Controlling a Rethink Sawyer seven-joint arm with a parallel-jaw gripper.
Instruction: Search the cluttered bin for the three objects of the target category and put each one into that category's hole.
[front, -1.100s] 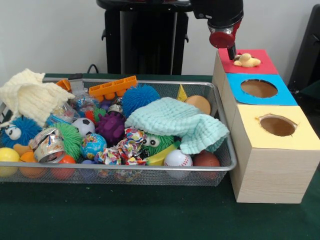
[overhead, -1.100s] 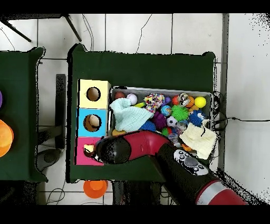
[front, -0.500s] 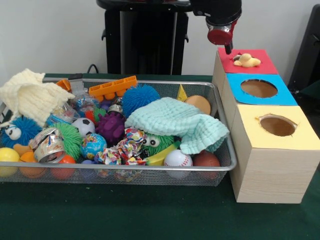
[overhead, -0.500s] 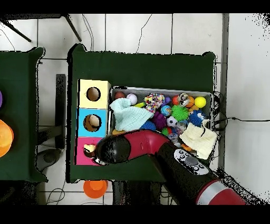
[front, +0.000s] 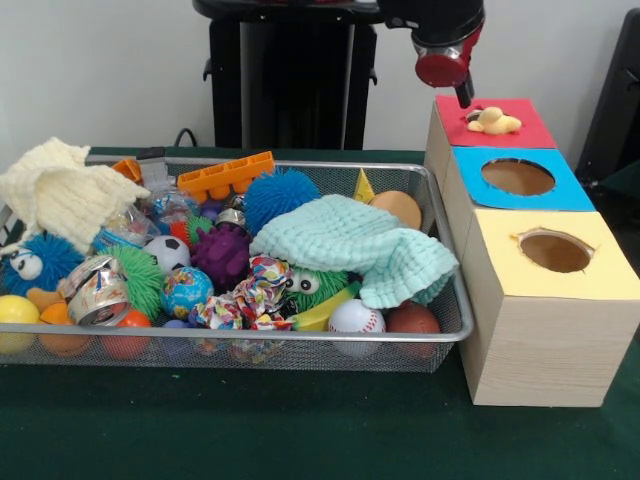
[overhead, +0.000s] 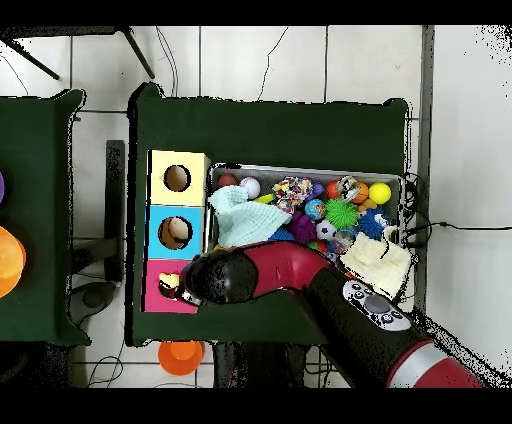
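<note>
Red-tipped gripper (front: 463, 95) up high, just over the left edge of the red box top (front: 520, 128). Can't tell if open or closed from here, only one dark tip showing. Nothing hanging from it. Small yellow duck toy (front: 494, 121) lying on that red top, right over where the hole would be, half in by the look of it. Blue box top (front: 555, 195) next in line with its hole open, then the yellow box top (front: 600, 265), hole open too. Wire bin (front: 445, 330) just left of the boxes, packed: mint cloth (front: 350, 240) draped over the right half, cream cloth (front: 55, 190) in the left corner, baseball (front: 356, 316) by the front rim, soccer ball (front: 167, 252), purple spiky ball (front: 222, 255), crushed can (front: 96, 290). From above, red arm (overhead: 290, 275) stretched across the bin's lower edge toward the red box.
</note>
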